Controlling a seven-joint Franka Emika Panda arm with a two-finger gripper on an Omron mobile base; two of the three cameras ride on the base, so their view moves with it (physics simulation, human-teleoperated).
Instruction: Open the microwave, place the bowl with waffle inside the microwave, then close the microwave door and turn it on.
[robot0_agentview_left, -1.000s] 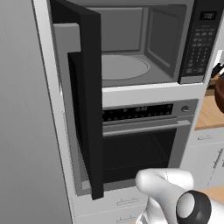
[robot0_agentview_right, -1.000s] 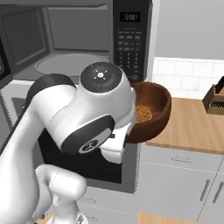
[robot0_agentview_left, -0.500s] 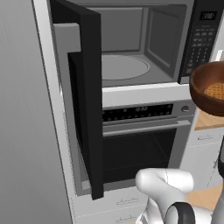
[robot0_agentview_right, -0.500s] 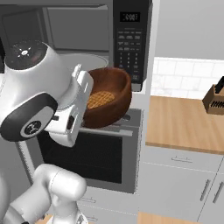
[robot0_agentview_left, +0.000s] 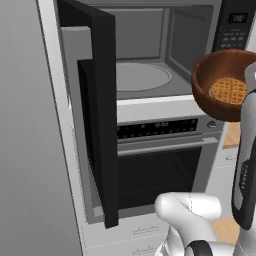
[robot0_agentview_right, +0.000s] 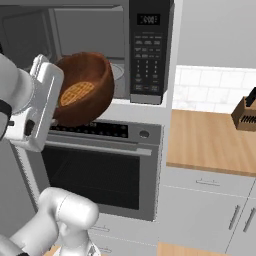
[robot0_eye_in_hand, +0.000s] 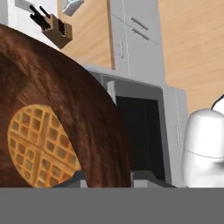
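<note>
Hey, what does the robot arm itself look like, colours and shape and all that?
The arm is glossy white with rounded, bulbous links and dark grey joint bands. The hand is a boxy white block, and the gripper ends in two small dark grey finger tips. No cables are visible, but there is printed lettering on a dark panel of one link.

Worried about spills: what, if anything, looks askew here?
The bowl with waffle, held in the air in front of the open microwave, is tilted partway. The waffle sits inside it; nothing has spilled.
</note>
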